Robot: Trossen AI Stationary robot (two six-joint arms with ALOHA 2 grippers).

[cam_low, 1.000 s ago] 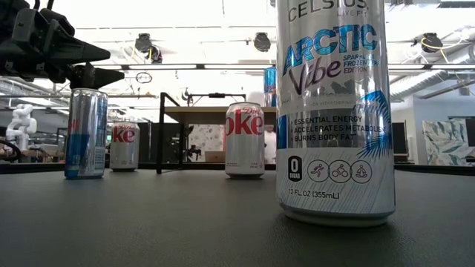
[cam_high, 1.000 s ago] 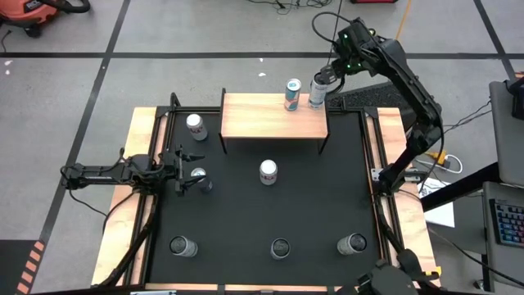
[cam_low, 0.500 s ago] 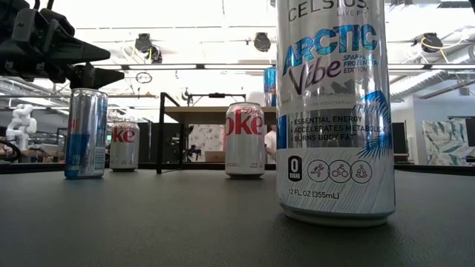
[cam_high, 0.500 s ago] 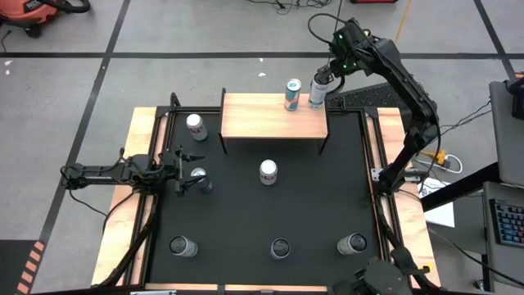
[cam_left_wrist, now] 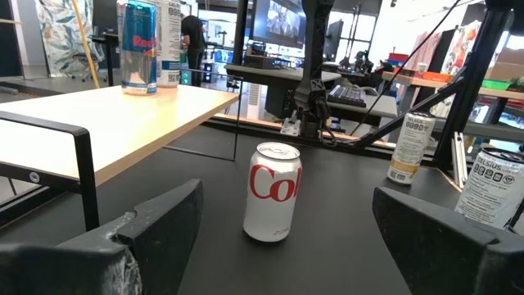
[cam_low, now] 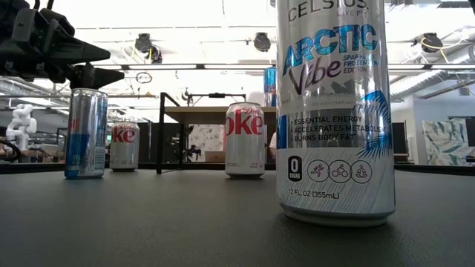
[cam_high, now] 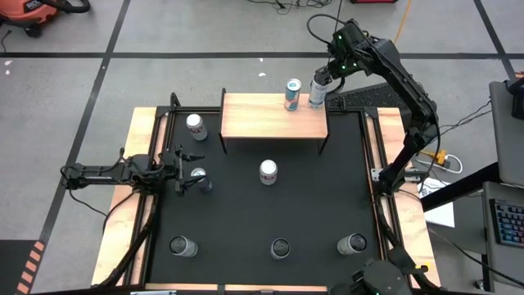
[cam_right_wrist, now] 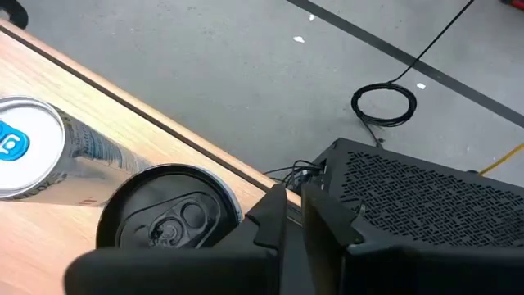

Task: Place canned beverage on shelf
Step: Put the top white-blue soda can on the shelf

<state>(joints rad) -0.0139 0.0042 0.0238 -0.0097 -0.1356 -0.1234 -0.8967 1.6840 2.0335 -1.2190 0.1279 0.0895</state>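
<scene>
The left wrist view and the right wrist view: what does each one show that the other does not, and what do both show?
Only the left wrist view shows the Diet Coke can standing on the black mat and two more cans farther off, seen past the open left gripper. Only the right wrist view shows the shut right gripper, the grey floor and a coiled cable. Both show the shelf with two cans on it.

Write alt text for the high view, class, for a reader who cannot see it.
Two cans stand on the wooden shelf, the right gripper above the right-hand one. Six more cans stand on the black table; the open left gripper waits at one.
</scene>
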